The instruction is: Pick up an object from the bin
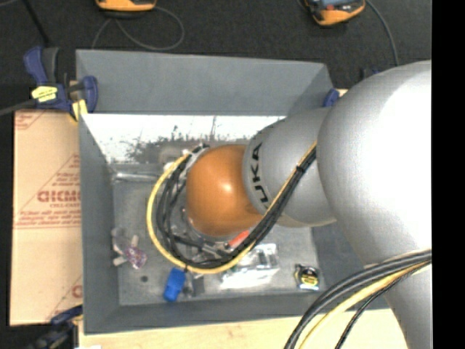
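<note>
**Blue plastic piece (173, 286) next to the arm's wrist**

It lies near the bottom edge of the grey metal bin (94, 217), left of centre, close to a clear crinkled plastic packet (256, 257). The gripper (197, 253) sits between the two, under the orange dome cover (218, 191) and looped cables (156, 217). I cannot tell whether it is spread or closed. A purple-and-clear trinket (129, 251) lies near the left wall, and a yellow-and-black tape measure (308, 276) lies lower right. Bare floor lies open at upper left.
</note>
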You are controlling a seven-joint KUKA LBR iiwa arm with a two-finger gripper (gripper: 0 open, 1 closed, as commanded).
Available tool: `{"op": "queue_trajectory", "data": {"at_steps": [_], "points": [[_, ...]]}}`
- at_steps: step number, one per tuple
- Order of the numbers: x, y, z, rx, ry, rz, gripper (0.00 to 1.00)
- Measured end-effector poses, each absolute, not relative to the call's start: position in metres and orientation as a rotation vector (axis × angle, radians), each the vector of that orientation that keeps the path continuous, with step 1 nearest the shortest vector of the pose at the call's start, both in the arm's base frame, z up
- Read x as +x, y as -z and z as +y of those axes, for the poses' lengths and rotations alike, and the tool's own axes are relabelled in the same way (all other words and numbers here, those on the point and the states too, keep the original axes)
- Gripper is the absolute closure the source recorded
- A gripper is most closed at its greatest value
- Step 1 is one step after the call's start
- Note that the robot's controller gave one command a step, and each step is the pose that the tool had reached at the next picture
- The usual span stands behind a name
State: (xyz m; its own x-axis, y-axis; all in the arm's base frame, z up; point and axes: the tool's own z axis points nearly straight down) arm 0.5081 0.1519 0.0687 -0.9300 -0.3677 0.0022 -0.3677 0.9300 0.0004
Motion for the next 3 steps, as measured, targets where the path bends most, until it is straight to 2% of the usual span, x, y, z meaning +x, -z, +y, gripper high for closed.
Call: {"op": "queue_trajectory", "data": {"at_steps": [1,2,3], "points": [[0.475,-0.101,0.152,0.922,-0.001,-3.008,0.00],[0.474,-0.100,0.153,1.282,-0.001,-2.872,0.00],[0.482,-0.069,0.159,1.604,-0.001,-2.700,0.00]]}}
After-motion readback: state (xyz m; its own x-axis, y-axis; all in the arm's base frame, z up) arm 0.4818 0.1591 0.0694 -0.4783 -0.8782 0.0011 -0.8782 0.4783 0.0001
